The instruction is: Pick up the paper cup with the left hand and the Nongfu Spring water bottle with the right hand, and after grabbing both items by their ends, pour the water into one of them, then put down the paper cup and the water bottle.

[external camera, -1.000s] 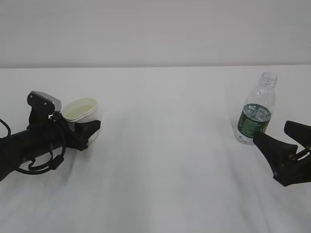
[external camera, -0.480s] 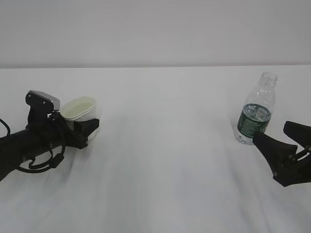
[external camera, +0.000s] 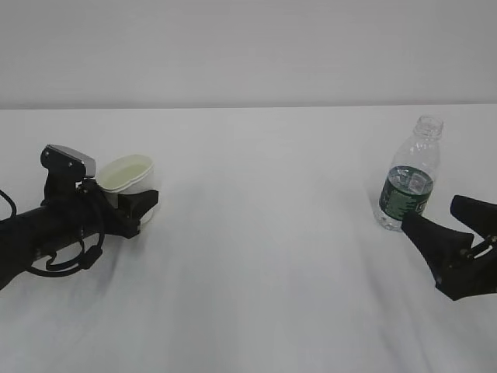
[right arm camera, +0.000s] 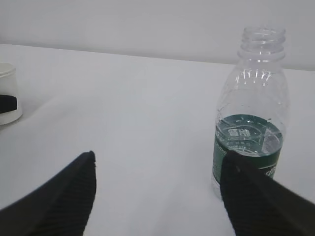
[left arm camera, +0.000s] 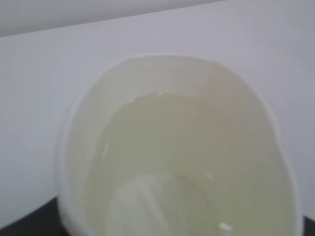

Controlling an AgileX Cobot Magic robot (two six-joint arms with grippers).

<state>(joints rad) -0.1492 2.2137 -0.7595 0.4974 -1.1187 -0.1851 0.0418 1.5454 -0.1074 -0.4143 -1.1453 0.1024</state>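
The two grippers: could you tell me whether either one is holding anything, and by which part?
The left gripper grips the paper cup around its lower body. The right gripper holds nothing; its jaws stand open just short of the water bottle.

a plain white table [external camera: 264, 256] runs back to a pale wall. the water bottle [external camera: 410, 175] stands upright on it at the right; the paper cup [external camera: 130, 179] sits tilted at the left.
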